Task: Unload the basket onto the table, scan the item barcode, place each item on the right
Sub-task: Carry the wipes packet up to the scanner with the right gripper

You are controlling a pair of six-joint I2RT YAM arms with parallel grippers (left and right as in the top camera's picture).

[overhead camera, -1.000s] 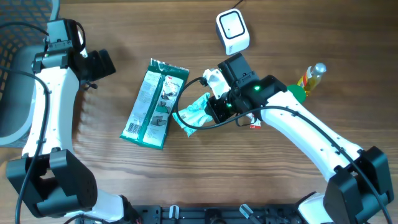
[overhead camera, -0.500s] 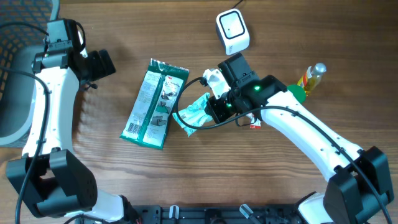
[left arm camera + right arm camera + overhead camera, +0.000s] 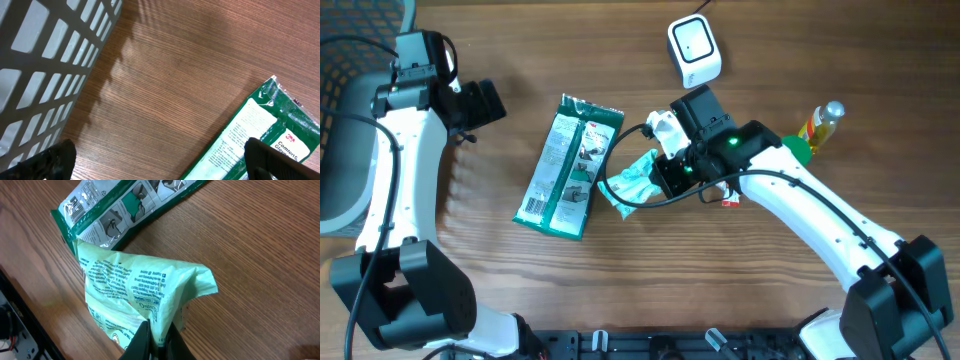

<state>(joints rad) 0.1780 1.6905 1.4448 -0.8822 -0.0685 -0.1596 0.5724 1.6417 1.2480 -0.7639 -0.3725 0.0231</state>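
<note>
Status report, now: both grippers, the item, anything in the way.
Left gripper, jaws open, empty. Right gripper, jaws shut on pale green pouch. Glove pack lies beside pouch; not between it and scanner.

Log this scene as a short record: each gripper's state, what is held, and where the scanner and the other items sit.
left gripper: open, holding nothing, near the grey basket
right gripper: shut on the light green pouch, pinching its edge
light green pouch: crumpled, next to the green glove packet
scanner: white, at the far side of the table, apart from the pouch
green glove packet: flat on the table, between the two arms
bottle: beyond the right arm, partly hidden
</note>
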